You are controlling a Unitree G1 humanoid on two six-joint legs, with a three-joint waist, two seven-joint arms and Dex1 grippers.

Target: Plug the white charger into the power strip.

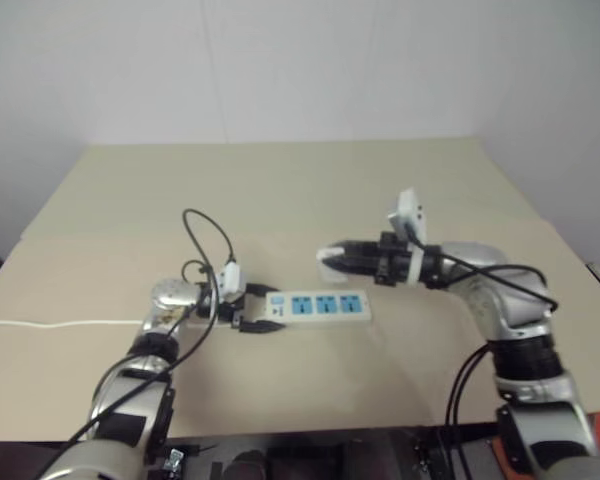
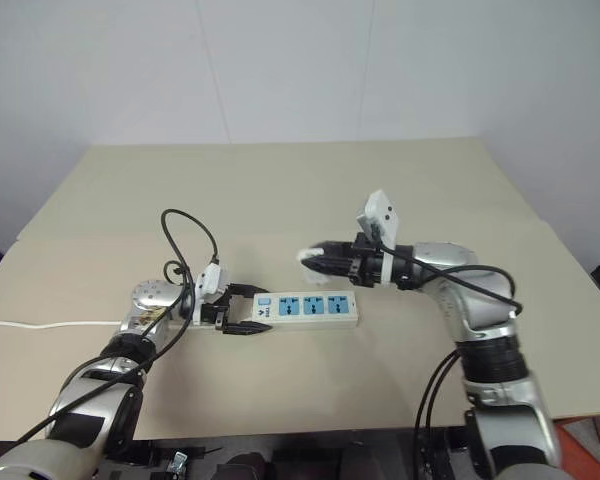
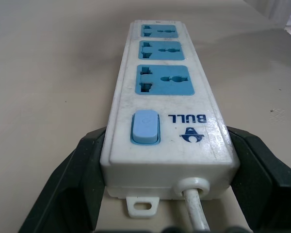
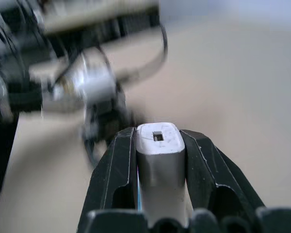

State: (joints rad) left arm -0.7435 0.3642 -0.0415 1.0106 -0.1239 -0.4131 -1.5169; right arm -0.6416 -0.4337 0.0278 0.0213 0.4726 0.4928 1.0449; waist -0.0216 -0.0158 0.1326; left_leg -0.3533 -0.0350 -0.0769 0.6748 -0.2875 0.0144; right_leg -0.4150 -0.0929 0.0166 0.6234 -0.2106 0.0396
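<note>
1. Closest to the robot, the left gripper [image 2: 242, 311] sits low on the tan table [image 1: 280, 190], pointing toward the robot's right. Its two black fingers [image 3: 77, 179] are clamped on the switch end of the power strip [image 1: 320, 306], one on each long side, so that end is pinched between them.

2. The power strip lies flat on the table, running lengthwise away from the left gripper toward the robot's right. In the left wrist view you can see the pale blue switch [image 3: 145, 127] nearest the fingers, then the three blue socket faces [image 3: 163, 80] lined up behind it. All three sockets look unoccupied.

3. A thin white cord [image 1: 60, 323] comes out of the gripped end and trails off across the table to the robot's left edge.

4. A bit farther back and raised above the table, the right gripper [image 1: 332, 259] points roughly level toward the robot's left. Its fingers [image 4: 111, 170] are squeezed onto the white charger [image 4: 160, 160], which sticks out between them.

5. So the charger is up in the air, just behind and above the strip, not touching it.
</note>
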